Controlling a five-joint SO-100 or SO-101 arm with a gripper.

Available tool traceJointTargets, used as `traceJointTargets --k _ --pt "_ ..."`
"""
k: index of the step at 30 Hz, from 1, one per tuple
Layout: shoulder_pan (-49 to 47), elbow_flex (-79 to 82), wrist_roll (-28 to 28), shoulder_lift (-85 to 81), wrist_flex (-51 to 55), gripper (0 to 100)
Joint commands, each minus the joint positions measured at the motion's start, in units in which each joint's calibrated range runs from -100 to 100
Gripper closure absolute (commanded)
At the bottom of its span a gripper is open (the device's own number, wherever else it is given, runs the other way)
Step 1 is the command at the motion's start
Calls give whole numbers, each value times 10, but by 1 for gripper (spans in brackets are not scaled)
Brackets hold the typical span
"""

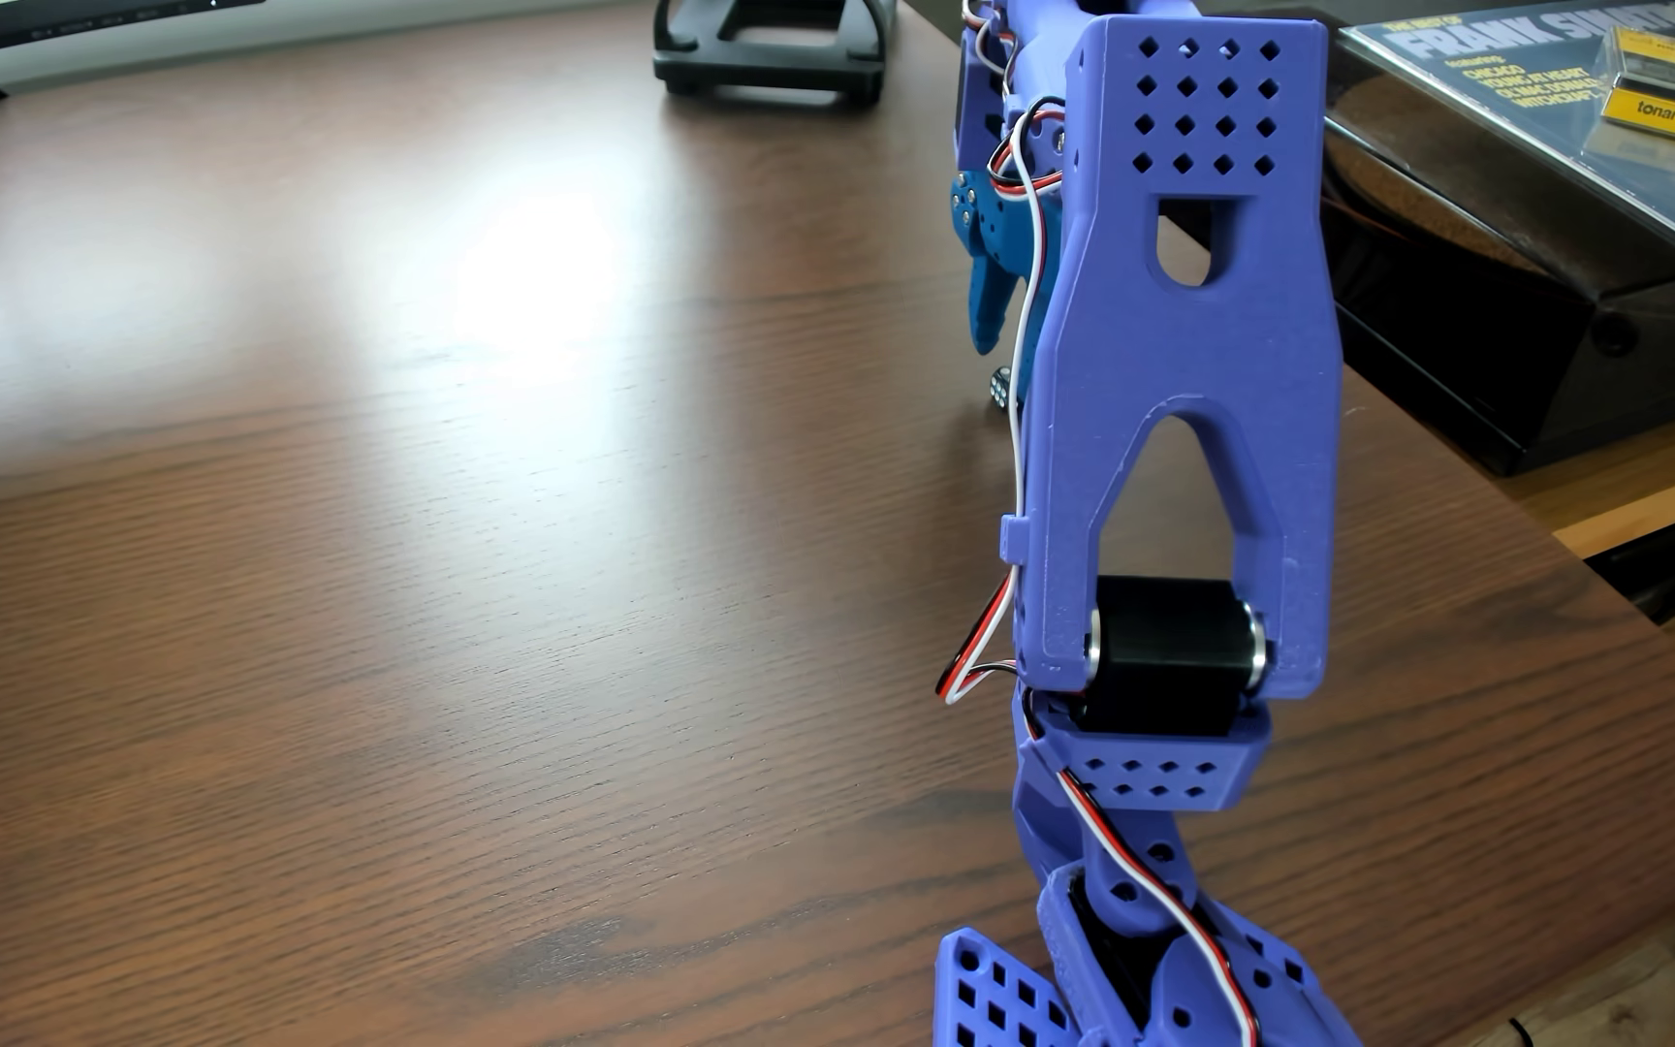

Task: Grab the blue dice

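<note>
Where gripper (1000, 337) hangs, one blue dice (1001, 387)

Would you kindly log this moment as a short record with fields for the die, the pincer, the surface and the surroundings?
die: the blue dice, tiny, dark with white pips, on the table, partly hidden by the arm
pincer: one blue finger points down just above the die; the rest is hidden behind the arm, so open or shut cannot be told
surface: dark wooden table, glare patch near the middle
surroundings: black stand at far edge; record sleeve at upper right
</note>
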Motion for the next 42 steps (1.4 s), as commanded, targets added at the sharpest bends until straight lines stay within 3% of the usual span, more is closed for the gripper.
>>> traceJointTargets --k 1,20,26,42 --pt "9 -2 2 -22 1 80" --pt "15 22 13 -23 -4 80" --pt "15 22 12 -21 -4 99" --pt "14 -12 10 21 -5 98"
